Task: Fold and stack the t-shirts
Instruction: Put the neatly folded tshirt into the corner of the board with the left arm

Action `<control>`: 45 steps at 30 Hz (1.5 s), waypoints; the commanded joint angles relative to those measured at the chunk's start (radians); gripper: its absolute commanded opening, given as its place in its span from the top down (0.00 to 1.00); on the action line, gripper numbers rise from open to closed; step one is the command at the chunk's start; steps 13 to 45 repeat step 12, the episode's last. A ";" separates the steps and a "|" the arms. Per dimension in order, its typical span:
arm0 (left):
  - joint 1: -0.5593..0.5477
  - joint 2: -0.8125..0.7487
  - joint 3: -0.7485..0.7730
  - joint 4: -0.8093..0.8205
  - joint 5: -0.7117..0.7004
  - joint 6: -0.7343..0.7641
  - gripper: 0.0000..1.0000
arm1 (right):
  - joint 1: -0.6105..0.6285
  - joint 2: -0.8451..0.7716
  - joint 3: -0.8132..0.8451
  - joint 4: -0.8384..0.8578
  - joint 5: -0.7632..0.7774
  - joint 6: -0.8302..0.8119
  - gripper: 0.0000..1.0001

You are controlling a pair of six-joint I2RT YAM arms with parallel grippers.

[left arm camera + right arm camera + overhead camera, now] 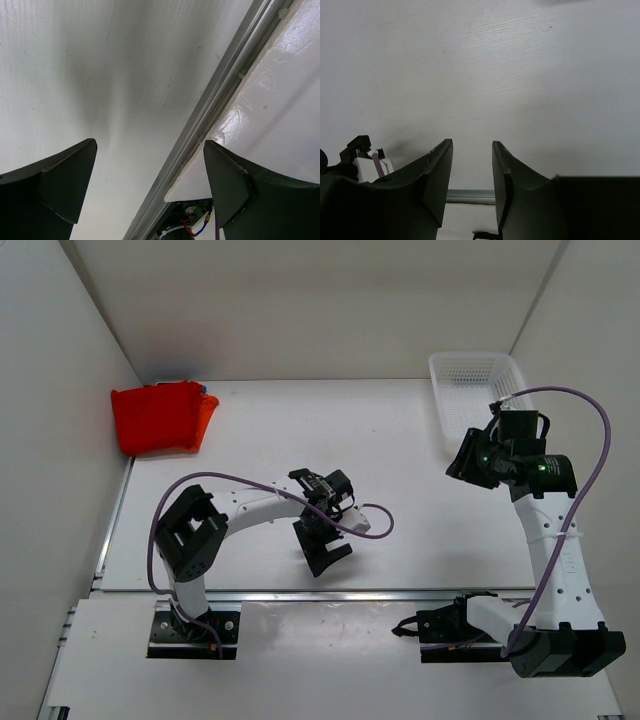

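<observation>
Both hold nothing: left fingers (55, 190) spread wide, right fingers (432, 180) narrowly parted above the bench (480, 75). Folded orange t-shirt (160, 418) lies well beyond the left fingers, probably set aside finished.

left tool (150, 147): jaws wide, empty | right tool (472, 145): jaws slightly apart, empty

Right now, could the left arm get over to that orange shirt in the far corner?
Probably yes. The left hand hangs open and empty, and only bare table lies between it and the orange shirt at the far left corner. It looks a long stretch, though.
</observation>
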 commanded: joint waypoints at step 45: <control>0.014 -0.065 -0.002 0.014 0.041 0.011 0.01 | -0.009 -0.029 -0.012 0.012 0.007 -0.001 0.65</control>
